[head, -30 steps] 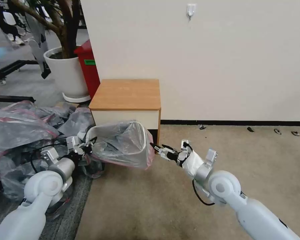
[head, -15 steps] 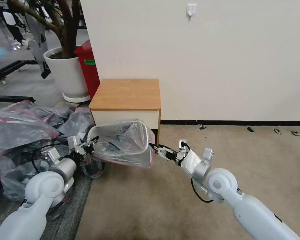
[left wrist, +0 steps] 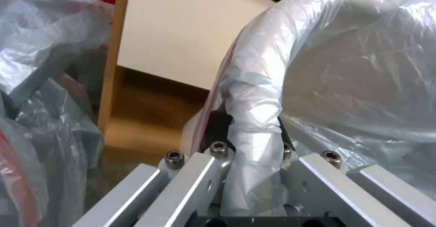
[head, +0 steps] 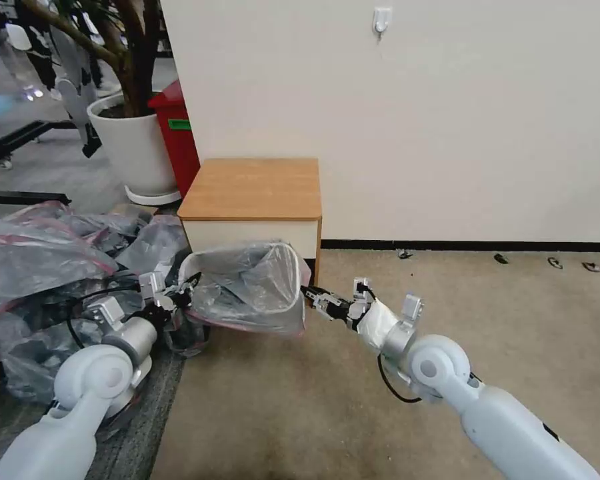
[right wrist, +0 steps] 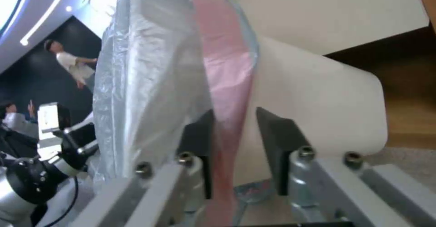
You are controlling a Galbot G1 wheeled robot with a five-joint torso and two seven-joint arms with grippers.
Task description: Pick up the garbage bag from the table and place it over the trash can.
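Left gripper shifted slightly to the right since earlier frame, bag mouth drawn a little tighter. Heap of spare bags (head: 40, 260) seen on floor at far left. Left gripper (head: 180, 288) clamped on garbage bag (head: 247, 287) rim. Bag draped over trash can (right wrist: 318, 107) – held up tilted before table (head: 253, 190). Right gripper (head: 311, 297) at opposite rim – pads (right wrist: 272, 135) parted, pink band (right wrist: 227, 84) between them, clamping not discernible.

I see even, bright indoor light with soft shadows. Both wrist views blur up close; the crinkly translucent grey plastic bag (left wrist: 345, 66) glares.
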